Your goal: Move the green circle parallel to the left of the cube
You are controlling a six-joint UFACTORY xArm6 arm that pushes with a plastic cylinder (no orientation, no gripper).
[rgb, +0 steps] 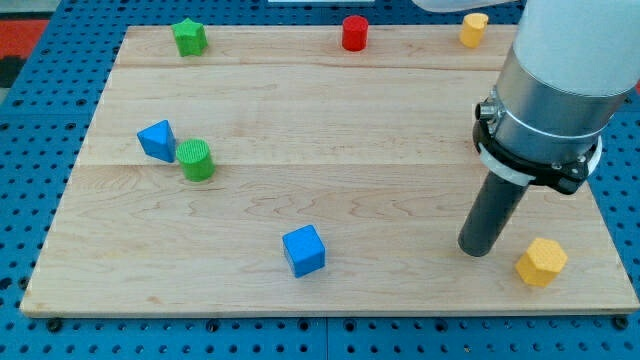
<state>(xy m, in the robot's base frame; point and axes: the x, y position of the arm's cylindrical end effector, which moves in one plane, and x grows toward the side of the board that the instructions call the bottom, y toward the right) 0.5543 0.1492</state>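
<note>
The green circle point(197, 160), a short green cylinder, stands at the board's left, touching the right side of a blue triangular block point(157, 139). The blue cube point(304, 250) sits near the view's bottom, right of and below the green circle. My tip point(477, 249) rests on the board at the right, far from the green circle and well to the right of the cube. A yellow hexagonal block point(541, 262) lies just right of my tip.
A green star block point(189, 37), a red cylinder point(354, 33) and a yellow block point(473, 29) stand along the wooden board's point(330, 110) top edge. The arm's wide grey body point(555, 90) hangs over the board's right side.
</note>
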